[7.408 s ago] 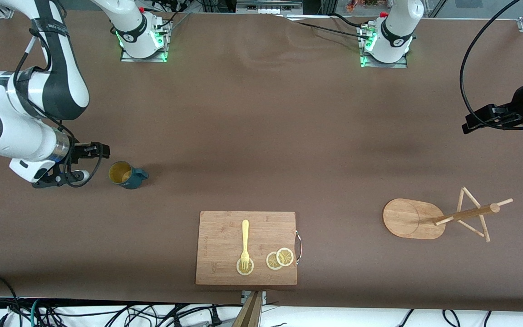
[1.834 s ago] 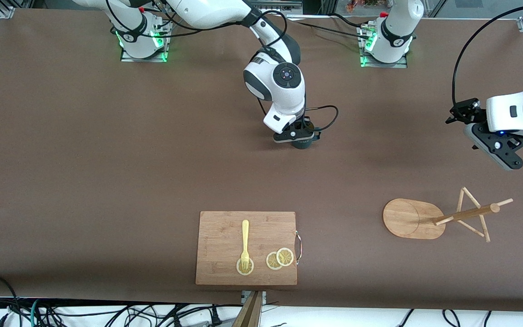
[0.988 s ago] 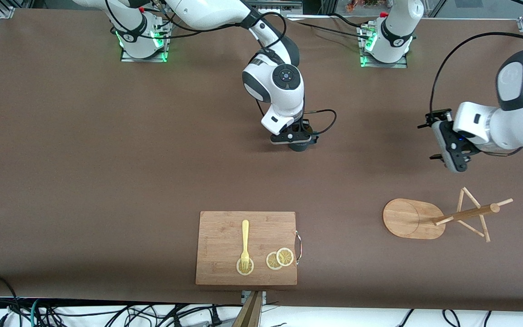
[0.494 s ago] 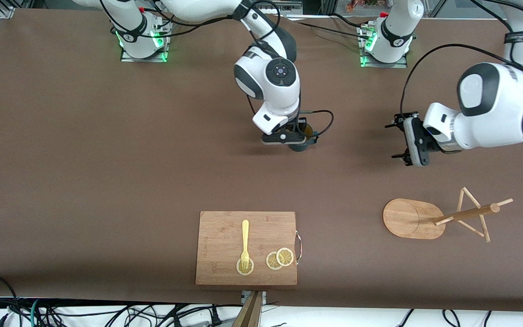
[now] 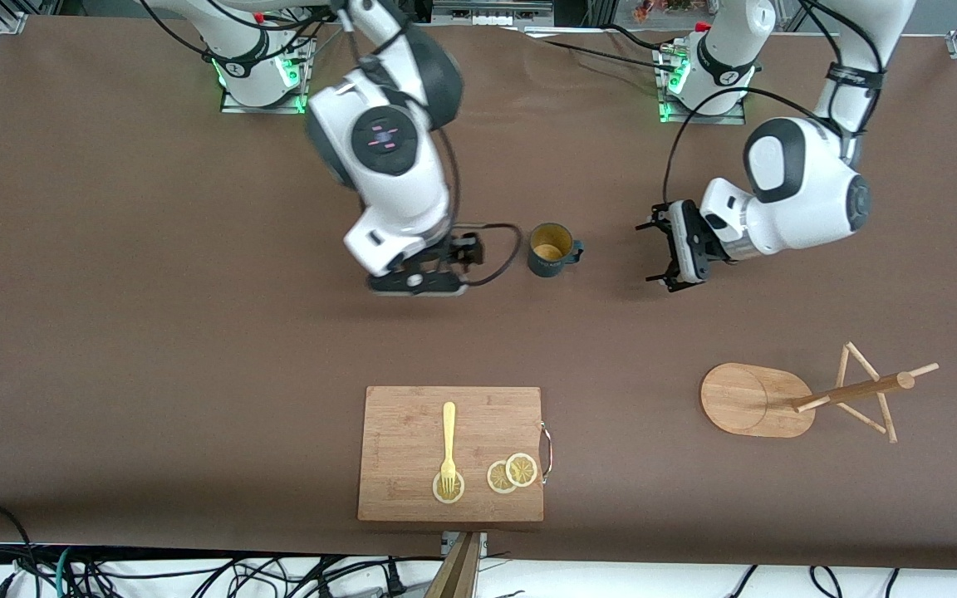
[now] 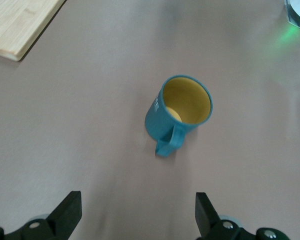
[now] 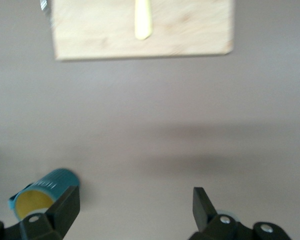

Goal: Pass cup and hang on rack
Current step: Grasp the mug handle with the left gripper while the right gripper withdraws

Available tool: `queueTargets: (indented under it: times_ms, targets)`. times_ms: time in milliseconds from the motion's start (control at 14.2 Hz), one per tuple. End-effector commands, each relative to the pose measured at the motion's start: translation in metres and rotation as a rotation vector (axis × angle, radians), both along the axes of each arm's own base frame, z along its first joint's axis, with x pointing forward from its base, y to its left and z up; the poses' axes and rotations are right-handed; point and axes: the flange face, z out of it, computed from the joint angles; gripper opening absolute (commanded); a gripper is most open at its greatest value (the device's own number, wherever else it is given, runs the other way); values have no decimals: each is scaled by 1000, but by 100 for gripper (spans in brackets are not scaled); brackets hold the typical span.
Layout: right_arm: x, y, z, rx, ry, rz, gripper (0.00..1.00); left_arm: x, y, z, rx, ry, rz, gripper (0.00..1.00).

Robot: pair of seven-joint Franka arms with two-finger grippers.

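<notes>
Two robot arms reached over the table, both grippers wide open and empty.
The right gripper (image 5: 420,270) hung high, wrist bent down toward six o'clock. The left gripper (image 5: 663,253) pointed sideways toward nine o'clock, its two fingers (image 6: 65,212) spread well apart.

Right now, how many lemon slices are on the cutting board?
3. One lemon slice lies under the fork's tines; two overlapping slices lie beside it, toward the handle of the cutting board. None looks hidden.
</notes>
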Motion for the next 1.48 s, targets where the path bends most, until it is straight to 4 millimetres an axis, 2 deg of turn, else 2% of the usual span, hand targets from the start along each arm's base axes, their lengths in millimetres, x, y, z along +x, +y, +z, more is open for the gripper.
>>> queueTargets:
  times_ms: [0, 141, 212, 423, 706, 847, 988, 1129, 1411]
  targets:
    - [27, -77, 38, 69, 43, -42, 100, -25, -7, -23, -44, -98, -15, 100]
    - [42, -135, 63, 89, 45, 47, 100, -31, -12, -50, -96, -134, -44, 100]
    - [42, -157, 76, 86, 52, 53, 100, -35, -13, -65, -128, -141, -49, 100]
    - [22, -207, 116, 59, 70, 6, 100, -46, -13, -103, -215, -196, -47, 100]
    - [-11, -265, 141, 34, 65, -24, 100, -64, -23, -139, -274, -239, -31, 100]
    - [-21, -287, 148, 2, 72, 19, 100, -71, -28, -150, -290, -258, -26, 100]
    - [-22, -303, 153, 2, 70, 41, 100, -75, -31, -158, -300, -270, -16, 100]
    - [-20, -314, 152, 4, 71, 66, 100, -80, -37, -165, -310, -293, -11, 100]
    - [-20, -322, 148, -5, 80, 88, 100, -86, -48, -173, -322, -325, -14, 100]
